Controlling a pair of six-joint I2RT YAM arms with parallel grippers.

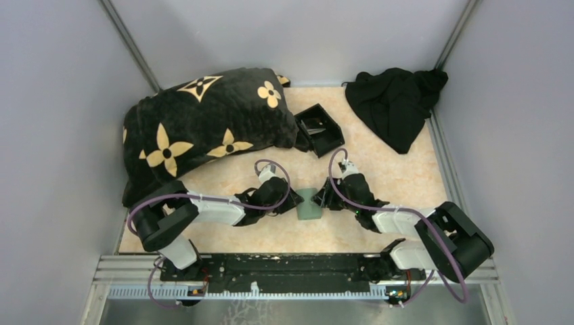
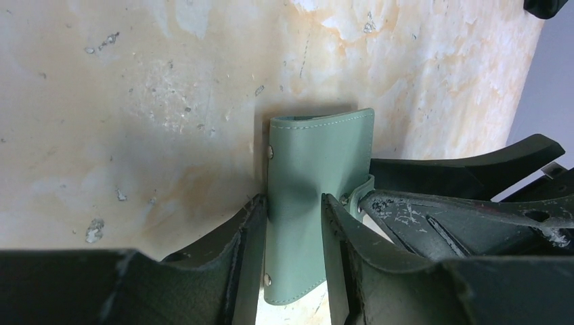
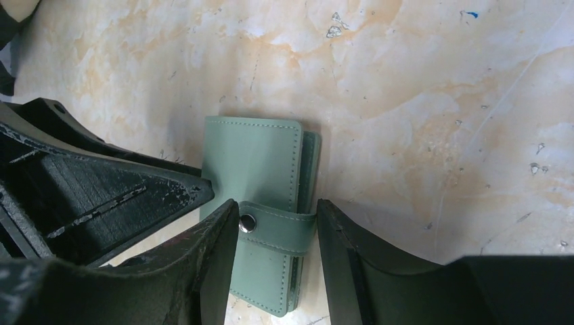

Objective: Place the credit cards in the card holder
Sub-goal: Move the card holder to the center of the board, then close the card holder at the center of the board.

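Note:
The card holder (image 1: 309, 204), a sage-green sleeve, lies on the marbled table between my two grippers, its strap (image 3: 281, 227) unsnapped. My left gripper (image 2: 292, 200) comes in from the left with its jaws apart. One finger is at the holder's (image 2: 318, 149) riveted edge and the other is over its face. My right gripper (image 3: 276, 206) comes in from the right, open, its fingers on either side of the strap. One fingertip is beside the snap (image 3: 247, 223) and the other is at the holder's (image 3: 254, 156) outer edge. The credit cards are out of view.
A black square open-topped box (image 1: 318, 128) sits behind the holder. A black pillow with gold flowers (image 1: 203, 128) fills the back left, and a black cloth (image 1: 396, 105) lies at the back right. Grey walls close in the table on three sides.

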